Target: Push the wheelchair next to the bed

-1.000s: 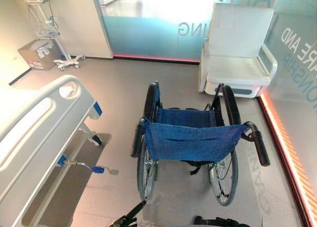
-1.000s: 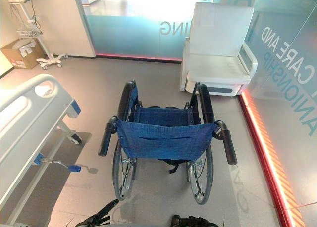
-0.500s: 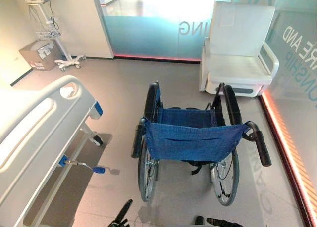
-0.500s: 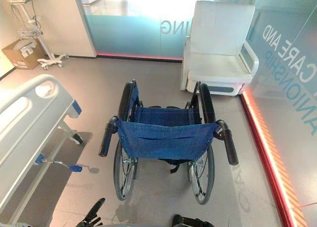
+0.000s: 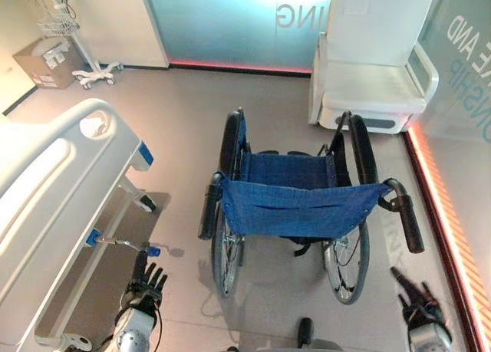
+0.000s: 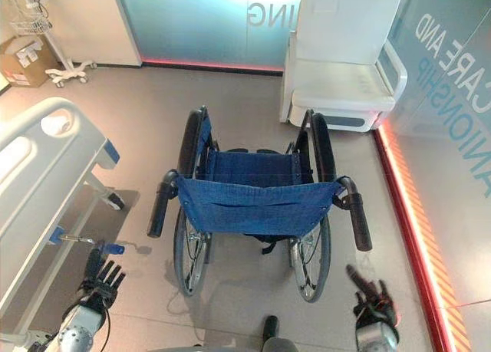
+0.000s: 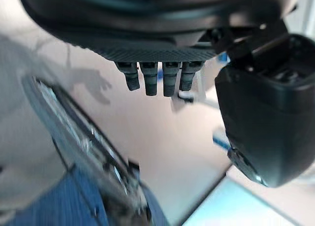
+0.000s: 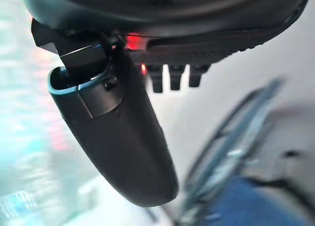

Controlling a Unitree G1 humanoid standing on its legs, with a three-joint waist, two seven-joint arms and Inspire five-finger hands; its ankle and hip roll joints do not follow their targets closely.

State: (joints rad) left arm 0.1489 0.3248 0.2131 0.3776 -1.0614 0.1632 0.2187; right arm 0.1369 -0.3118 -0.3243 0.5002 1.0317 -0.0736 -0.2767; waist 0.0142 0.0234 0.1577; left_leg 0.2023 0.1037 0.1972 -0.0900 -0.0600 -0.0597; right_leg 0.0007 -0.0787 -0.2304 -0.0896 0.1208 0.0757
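Left robot hand (image 5: 146, 284), right robot hand (image 5: 415, 304): fingers straight.

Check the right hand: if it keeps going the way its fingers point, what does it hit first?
Probably the wheelchair's right push handle. The right hand is open, its fingers aimed forward and slightly inward toward that grip, with bare floor between. Depth is unclear, so it might pass under.

**Wheelchair mid-floor, hands low behind it**

Wheelchair (image 5: 295, 206) w/ blue seat and backrest faces away, standing between bed (image 5: 54, 191) at left and white armchair (image 5: 372, 68) far right. Left hand (image 5: 146, 284), fingers straight, sits low near bed's blue crank handle (image 5: 152, 251), apart from chair's left push grip (image 5: 209, 211). Right hand (image 5: 418, 304), fingers spread, is below right push grip (image 5: 410, 222), not touching. Cardboard box (image 5: 42, 60) and wheeled stand (image 5: 73, 37) in far left corner.
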